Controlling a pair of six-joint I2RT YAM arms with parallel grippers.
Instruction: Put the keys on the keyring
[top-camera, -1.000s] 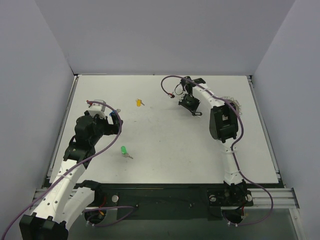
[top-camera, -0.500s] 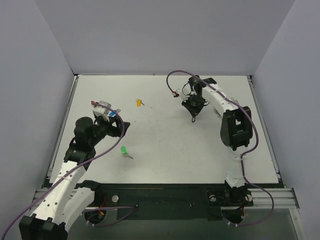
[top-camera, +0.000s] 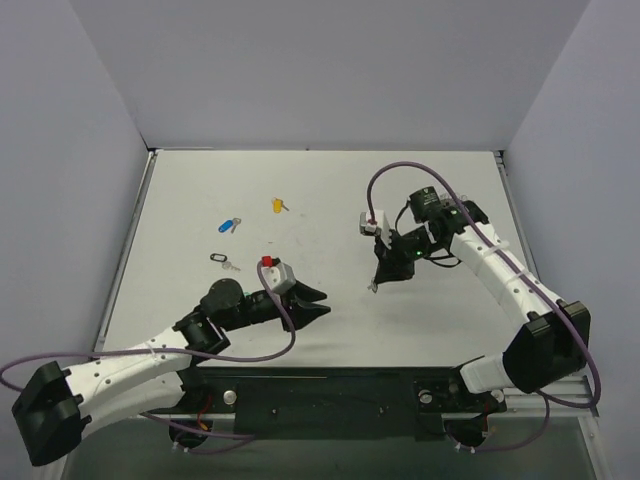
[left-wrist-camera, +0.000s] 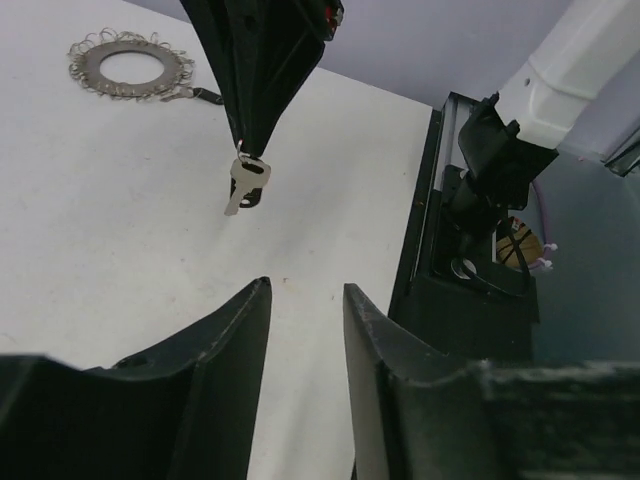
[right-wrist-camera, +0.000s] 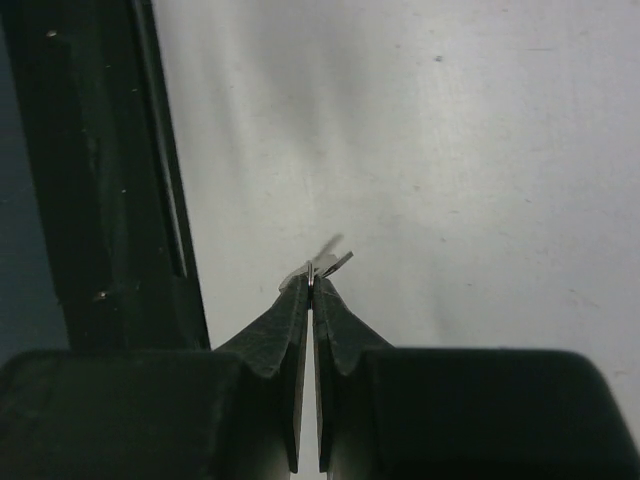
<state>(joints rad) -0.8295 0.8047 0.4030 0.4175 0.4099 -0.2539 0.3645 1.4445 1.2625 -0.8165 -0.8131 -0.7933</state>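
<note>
No legible text or markings anywhere

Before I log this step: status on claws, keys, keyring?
Right claw shut on a silver key, dangling. Left claw open, empty, facing it. Keyring flat on the table, untouched. Nothing seen blocking.

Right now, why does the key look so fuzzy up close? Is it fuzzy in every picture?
Right wrist view: the key sits close to the lens, so it blurs, with a smudgy shadow above it. Left wrist view: it hangs sharp, and the keyring is clear. Top view: soft, even light.
</note>
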